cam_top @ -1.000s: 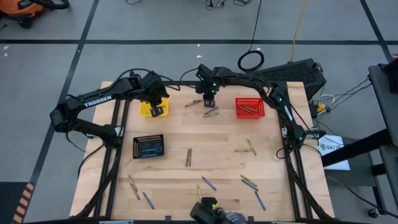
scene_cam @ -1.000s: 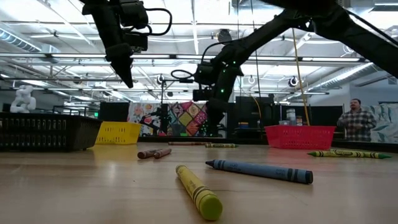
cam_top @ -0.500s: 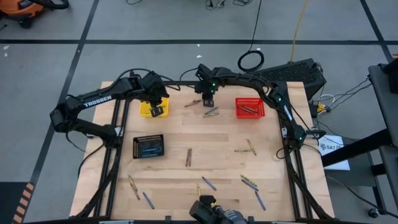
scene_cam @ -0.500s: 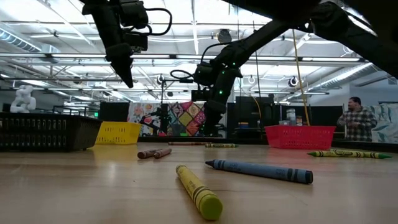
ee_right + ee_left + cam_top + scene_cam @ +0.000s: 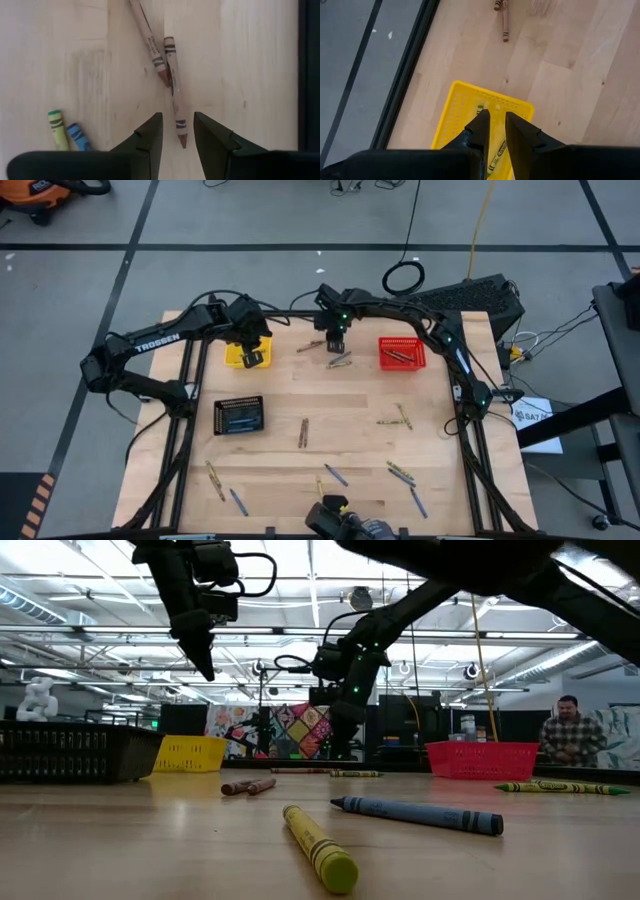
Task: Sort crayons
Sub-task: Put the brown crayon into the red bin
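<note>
High view: we found the right gripper (image 5: pixel 336 345) above two brown crayons (image 5: pixel 311 346), the left gripper (image 5: pixel 252 356) over the yellow basket (image 5: pixel 236 357). Right wrist view: fingers (image 5: pixel 150 132) stood apart, empty, straddling one brown crayon (image 5: pixel 175 95). Left wrist view: narrowly parted fingers (image 5: pixel 481 125) held nothing.

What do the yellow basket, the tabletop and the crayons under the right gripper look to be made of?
Yellow basket: likely moulded plastic, with perforated mesh walls and a slight sheen.
Tabletop: pale wood, matte, with visible grain and plank seams.
Brown crayons: probably wax in printed paper wrappers, with banded labels and bare tapered tips.
</note>
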